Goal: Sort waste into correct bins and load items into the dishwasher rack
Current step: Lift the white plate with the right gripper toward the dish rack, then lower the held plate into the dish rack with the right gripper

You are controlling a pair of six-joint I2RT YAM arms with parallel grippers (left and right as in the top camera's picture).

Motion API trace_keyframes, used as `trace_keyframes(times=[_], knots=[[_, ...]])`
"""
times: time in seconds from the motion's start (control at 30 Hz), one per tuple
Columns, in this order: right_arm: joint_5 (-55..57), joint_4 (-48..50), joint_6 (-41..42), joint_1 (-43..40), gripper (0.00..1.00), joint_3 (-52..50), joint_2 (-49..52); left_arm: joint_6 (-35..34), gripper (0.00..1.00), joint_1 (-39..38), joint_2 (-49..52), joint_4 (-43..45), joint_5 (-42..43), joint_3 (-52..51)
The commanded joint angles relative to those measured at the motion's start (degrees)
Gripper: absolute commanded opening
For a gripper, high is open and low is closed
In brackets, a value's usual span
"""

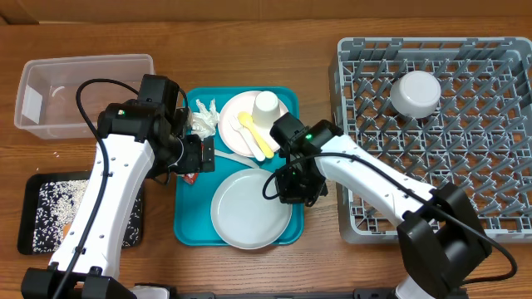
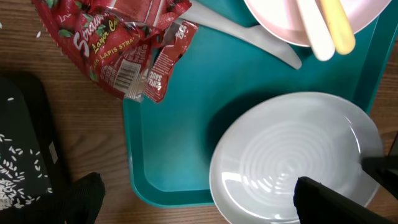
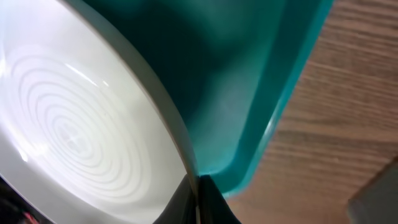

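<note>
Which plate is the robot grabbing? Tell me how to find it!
Look at the teal tray in the middle. Two white plates lie on it; it is the near plate, whose rim the right gripper pinches. Unlike the far plate, it is empty.

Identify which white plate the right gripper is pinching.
The empty plate: the right gripper grips its rim; the other plate carries a cup and cutlery.

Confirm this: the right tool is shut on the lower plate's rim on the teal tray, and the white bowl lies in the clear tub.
One error: the white bowl lies in the grey rack, not the clear tub; the overhead view shows it. The right tool is shut on the rim of the lower plate on the teal tray.
</note>
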Motion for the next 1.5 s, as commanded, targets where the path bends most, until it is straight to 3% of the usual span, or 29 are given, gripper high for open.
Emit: trace_keyframes(times=[0.0, 0.33, 0.87, 1.13, 1.47], knots=[[-0.55, -1.44, -3.32, 0.11, 0.04, 2.89, -0.20, 0.44, 1.00, 0.00, -0.22, 0.11, -0.39, 0.66], [2.01, -3.72, -3.28, -2.64, 0.04, 9.90, -4.72, -2.12, 1.00, 0.00, -0.22, -0.15, -4.22, 0.63], [12.00, -12.39, -7.30, -29.73, 0.04, 18.58, -11.52, -3.43, 1.00, 0.00, -0.22, 0.55, -5.79, 0.63], [32.74, -17.77, 2.67, -34.93, 0.04, 18.58, -16.61, -3.43, 1.00, 0.00, -0.22, 1.05, -6.19, 0.63], [38.38, -26.95, 11.91, -34.88, 0.04, 18.51, -26.62, -3.43, 1.00, 0.00, -0.22, 1.77, -6.19, 0.63]])
